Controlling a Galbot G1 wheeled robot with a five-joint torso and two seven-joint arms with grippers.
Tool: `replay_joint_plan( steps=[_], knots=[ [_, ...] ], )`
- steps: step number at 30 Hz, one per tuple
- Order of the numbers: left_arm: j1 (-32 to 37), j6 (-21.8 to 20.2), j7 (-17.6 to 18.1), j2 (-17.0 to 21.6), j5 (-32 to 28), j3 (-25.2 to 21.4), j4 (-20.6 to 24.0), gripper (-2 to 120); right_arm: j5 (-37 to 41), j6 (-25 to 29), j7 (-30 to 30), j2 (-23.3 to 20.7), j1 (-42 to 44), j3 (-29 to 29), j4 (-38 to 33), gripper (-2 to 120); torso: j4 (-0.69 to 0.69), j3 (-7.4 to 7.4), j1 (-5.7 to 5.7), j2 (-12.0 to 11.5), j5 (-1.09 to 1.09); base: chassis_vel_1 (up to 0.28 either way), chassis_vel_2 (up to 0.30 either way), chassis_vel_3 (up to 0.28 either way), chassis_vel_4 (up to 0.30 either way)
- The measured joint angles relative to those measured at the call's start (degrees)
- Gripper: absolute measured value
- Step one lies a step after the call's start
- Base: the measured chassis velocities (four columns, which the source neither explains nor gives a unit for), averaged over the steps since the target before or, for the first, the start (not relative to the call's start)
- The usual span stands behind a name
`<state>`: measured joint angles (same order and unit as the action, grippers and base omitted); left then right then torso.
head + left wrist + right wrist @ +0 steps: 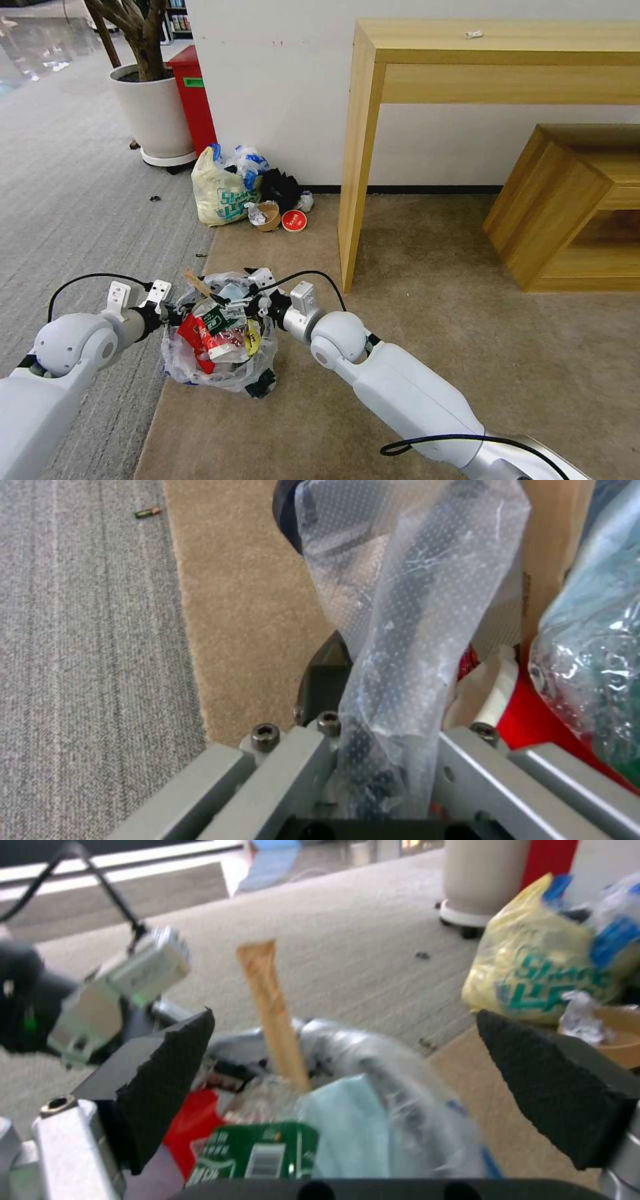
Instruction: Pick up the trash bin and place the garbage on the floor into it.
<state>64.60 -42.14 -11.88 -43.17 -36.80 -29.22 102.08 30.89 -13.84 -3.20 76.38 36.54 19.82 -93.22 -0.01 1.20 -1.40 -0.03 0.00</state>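
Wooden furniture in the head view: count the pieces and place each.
2. A tall light-wood table stands against the white wall, right of the yellowish bag. A lower wooden cabinet sits on the beige carpet to the table's right, partly under it. More may lie outside the picture.

garbage point(220, 327) in bin point(257, 385) — on carpet point(433, 333)

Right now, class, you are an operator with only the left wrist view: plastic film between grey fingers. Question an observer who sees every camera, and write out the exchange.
Operator: What am I gripping?
Observer: The left gripper is shut on the left rim of the trash bin.
Operator: Where is the other arm?
Observer: The right gripper hangs open over the bin's right rim.
Operator: Anything inside?
Observer: Red wrappers, a green carton and a wooden stick poking up.
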Motion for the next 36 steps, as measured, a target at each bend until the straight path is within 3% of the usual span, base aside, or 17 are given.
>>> replay_joint_plan(
  steps=[6,16,21,23,27,36],
  knots=[
    [0.5,0.0,-0.02,-0.13,-0.01,-0.75,0.14,0,0.97,-0.88,1.52,-1.6,0.98,-3.28,-3.23,100,0.0,0.0,0.0,0.0,0.0,0.0,0.0,0.0,0.0],
    [1.61,0.0,0.23,-0.87,0.34,-1.22,1.49,0,3.15,-1.94,6.52,-8.64,6.61,-13.85,-8.77,100,0.0,0.0,0.0,0.0,0.02,0.0,0.0,0.0,0.0],
    [2.5,0.0,0.28,-0.97,0.81,-1.51,1.9,0,2.19,-1.15,6.76,-11.39,11.29,-18.04,-10.09,100,-0.01,0.0,0.0,0.0,0.02,0.0,0.0,0.0,0.0],
    [3.18,0.0,0.28,-1.11,1.2,-1.48,2.23,0,1.56,-0.61,6.7,-12.82,15.98,-22.97,-11.52,100,-0.02,0.0,0.0,0.0,0.02,0.0,0.0,0.0,0.0],
    [3.31,0.0,0.28,-1.23,1.31,-1.12,2.18,0,0.87,0.38,6.53,-14.67,19.96,-27.55,-12.47,100,-0.02,0.0,0.0,0.0,0.02,0.0,0.0,0.0,0.0],
    [4.07,0.0,0.09,-0.49,0.53,-0.43,1.18,0,0.84,1.36,5.7,-16.98,24.82,-33.55,-14.38,100,0.0,0.0,0.0,0.0,0.01,0.0,0.0,0.0,0.0]
  ],
)
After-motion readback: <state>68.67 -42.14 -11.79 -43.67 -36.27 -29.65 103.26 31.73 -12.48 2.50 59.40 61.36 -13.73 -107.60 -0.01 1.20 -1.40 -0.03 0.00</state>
